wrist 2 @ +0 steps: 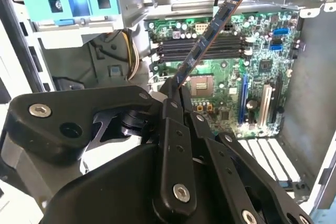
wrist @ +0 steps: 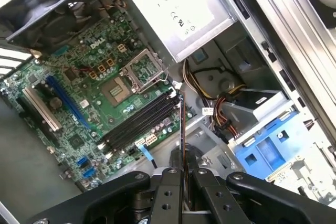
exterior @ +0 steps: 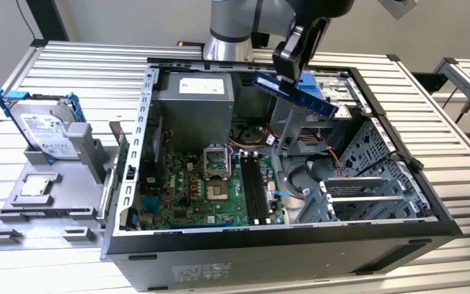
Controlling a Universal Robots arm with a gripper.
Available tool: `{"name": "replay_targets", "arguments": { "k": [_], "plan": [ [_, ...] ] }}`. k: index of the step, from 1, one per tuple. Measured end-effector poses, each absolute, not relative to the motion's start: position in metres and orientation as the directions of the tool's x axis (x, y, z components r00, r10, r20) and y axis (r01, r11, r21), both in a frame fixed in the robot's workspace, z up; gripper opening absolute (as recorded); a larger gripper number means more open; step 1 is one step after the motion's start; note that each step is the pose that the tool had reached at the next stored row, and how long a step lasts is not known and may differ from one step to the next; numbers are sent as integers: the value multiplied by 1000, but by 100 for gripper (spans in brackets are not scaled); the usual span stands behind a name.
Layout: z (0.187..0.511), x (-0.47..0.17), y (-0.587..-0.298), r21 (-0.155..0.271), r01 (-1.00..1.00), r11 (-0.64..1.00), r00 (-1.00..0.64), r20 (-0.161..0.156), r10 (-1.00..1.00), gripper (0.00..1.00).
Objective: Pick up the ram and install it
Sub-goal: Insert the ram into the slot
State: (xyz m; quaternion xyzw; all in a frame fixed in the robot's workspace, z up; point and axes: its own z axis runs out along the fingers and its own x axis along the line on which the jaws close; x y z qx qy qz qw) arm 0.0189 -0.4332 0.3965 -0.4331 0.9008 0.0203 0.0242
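So the gripper [exterior: 290, 73] is clamped tight near the middle of the ram [exterior: 310, 100], holding it tilted in the air above the open computer case [exterior: 284, 251]. In both wrist views the stick is up over the motherboard [wrist: 79, 108], well clear of the black memory slots [wrist: 139, 121].

The ram [exterior: 313, 103] is dark blue, the gripper [exterior: 288, 76] black, the motherboard [exterior: 206, 187] green, the hard drive [exterior: 46, 127] silver with blue brackets, the table [exterior: 88, 58] pale grey, ribbed in stripes.

robotics lab: open pc case [exterior: 284, 248] on slatted aluminium bench [exterior: 80, 61] (robot arm [exterior: 228, 30] behind)
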Motion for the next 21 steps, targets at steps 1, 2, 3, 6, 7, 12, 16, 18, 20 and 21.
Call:
{"name": "replay_targets", "arguments": {
  "k": [1, 2, 3, 6, 7, 12, 16, 18, 20, 21],
  "plan": [
    [397, 19, -433, 16, -772, 635, -635, -61, -770, 0],
    [397, 19, -433, 16, -762, 647, -647, -61, -760, 0],
    [397, 19, -433, 16, -752, 659, -659, -61, -750, 0],
    [397, 19, -433, 16, -719, 694, -694, -61, -718, 0],
    [397, 19, -433, 16, -710, 704, -704, -61, -708, 0],
    [397, 19, -433, 16, -674, 738, -738, -61, -672, 0],
    [397, 19, -433, 16, -656, 755, -754, -61, -654, 0],
    [397, 19, -433, 16, -656, 755, -754, -61, -654, 0],
    [397, 19, -433, 16, -656, 755, -754, -61, -654, 0],
    [397, 19, -433, 17, -655, 756, -755, -60, -653, 0]
  ]
}}
